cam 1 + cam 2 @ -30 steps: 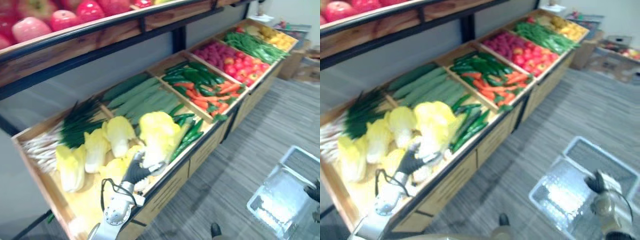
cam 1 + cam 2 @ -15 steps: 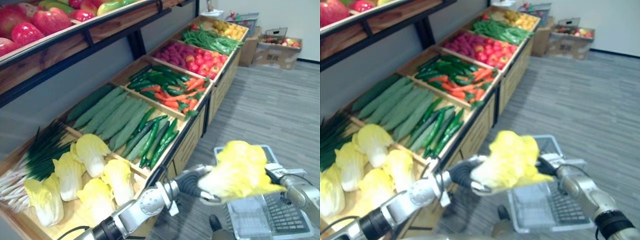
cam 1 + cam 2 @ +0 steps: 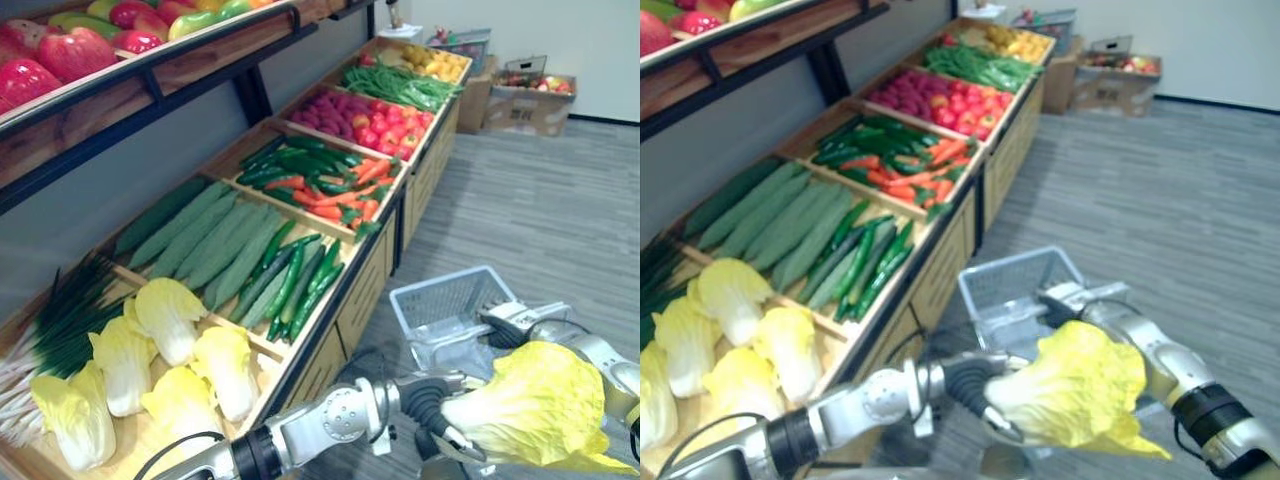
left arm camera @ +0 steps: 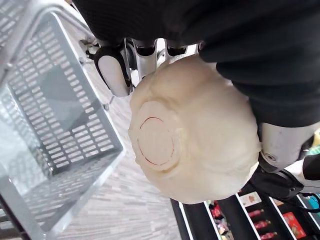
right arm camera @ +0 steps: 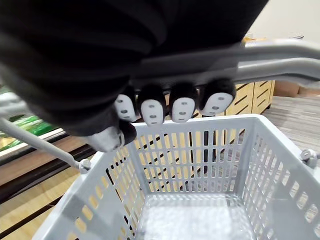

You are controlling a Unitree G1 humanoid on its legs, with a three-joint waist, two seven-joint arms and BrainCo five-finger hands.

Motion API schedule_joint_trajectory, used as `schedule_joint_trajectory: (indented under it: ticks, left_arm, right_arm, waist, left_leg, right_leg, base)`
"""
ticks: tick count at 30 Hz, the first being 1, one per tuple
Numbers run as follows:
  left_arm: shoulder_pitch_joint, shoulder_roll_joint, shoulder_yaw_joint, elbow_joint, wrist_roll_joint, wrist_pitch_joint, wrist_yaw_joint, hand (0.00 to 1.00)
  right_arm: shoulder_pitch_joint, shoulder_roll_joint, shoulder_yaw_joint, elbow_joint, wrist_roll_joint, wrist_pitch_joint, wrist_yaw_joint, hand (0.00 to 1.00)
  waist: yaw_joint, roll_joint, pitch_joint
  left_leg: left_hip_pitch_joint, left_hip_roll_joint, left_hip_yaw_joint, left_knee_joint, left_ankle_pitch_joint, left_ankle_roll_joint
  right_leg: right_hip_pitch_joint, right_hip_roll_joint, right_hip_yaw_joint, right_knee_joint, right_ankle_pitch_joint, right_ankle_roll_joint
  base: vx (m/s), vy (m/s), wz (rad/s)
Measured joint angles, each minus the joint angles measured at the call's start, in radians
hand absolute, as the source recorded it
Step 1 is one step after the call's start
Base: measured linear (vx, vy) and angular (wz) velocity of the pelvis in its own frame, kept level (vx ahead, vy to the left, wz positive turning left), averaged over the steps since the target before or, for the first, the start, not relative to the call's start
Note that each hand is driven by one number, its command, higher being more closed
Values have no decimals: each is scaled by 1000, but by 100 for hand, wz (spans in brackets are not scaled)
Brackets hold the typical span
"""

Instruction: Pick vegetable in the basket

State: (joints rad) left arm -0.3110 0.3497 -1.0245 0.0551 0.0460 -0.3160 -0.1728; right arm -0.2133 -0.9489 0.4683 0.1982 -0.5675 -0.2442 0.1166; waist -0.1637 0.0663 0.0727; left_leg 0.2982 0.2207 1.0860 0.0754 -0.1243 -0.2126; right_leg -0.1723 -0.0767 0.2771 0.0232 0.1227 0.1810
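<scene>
Grey striped floor (image 3: 540, 200) runs alongside a long wooden stand (image 3: 350, 310) whose bins hold pale cabbages (image 3: 170, 320), cucumbers (image 3: 215, 240), peppers with carrots (image 3: 320, 180) and red fruit (image 3: 375, 115). Out over the floor, the left robot hand (image 4: 112, 70) has its fingers and thumb curled round a yellow cabbage (image 3: 545, 405), with the cut stem end facing the wrist camera. That cabbage hangs in the air just beside the grey plastic basket (image 3: 450, 300), on the near side of its rim and not inside it. The right robot hand (image 5: 172, 107) is closed around the basket's handle (image 5: 280, 50), carrying it off the floor.
</scene>
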Motion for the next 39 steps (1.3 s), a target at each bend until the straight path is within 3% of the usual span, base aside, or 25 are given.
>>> schedule_joint_trajectory:
  ticks: [3, 13, 20, 25, 26, 33, 39]
  left_arm:
    - [0, -33, -1, 47, 18, 5, -6, 100]
    - [0, -165, 63, 301, 219, 38, -4, 100]
    - [-13, -261, 151, 497, 347, 66, 44, 100]
    - [-63, -306, 236, 627, 408, 88, 97, 100]
    - [-74, -309, 251, 652, 417, 94, 112, 0]
    - [-102, -350, 377, 746, 489, 144, 173, 0]
    - [-116, -363, 403, 747, 515, 163, 176, 0]
  right_arm:
    - [-5, 6, 0, -28, 61, 24, 3, 100]
    - [-17, 74, -29, -149, 157, 22, 47, 100]
    - [-20, 94, -43, -160, 222, 29, 90, 100]
    - [-20, 105, -53, -160, 260, 26, 132, 100]
    - [-19, 105, -53, -160, 266, 25, 136, 100]
    - [31, 95, -75, -215, 340, 21, 195, 100]
    - [102, 80, -113, -246, 403, 17, 204, 100]
  waist:
    - [-1, -1, 1]
    - [-7, -31, 20]
    - [-29, -28, 18]
    - [-34, -46, 29]
    - [-35, -46, 29]
    - [-55, -48, 31]
    - [-54, -48, 40]
  left_leg:
    - [1, 1, 0, 0, 0, 0]
    - [2, 7, 0, -3, -1, -1]
    - [7, 6, -1, -11, 1, 0]
    - [6, -6, -7, -25, 4, 1]
    - [3, -11, -10, -29, 5, 3]
    - [-2, -34, -51, -45, 8, 6]
    - [-7, -46, -87, -57, 7, 7]
  right_leg:
    - [0, 1, 0, 3, 0, 0]
    - [-5, 2, -7, 5, -6, -8]
    - [-2, 9, -8, -6, 0, -10]
    - [3, 3, -8, -20, 5, -6]
    - [3, 0, -6, -28, 9, -5]
    - [9, -19, -3, -58, 22, 4]
    - [10, -29, -10, -68, 26, 9]
  base:
    - [-49, -26, 0]
    - [-60, -30, 0]
    - [0, -3, -2]
    - [-41, -14, 1]
    - [-52, -17, 0]
    - [-55, -25, 0]
    - [-67, -41, 5]
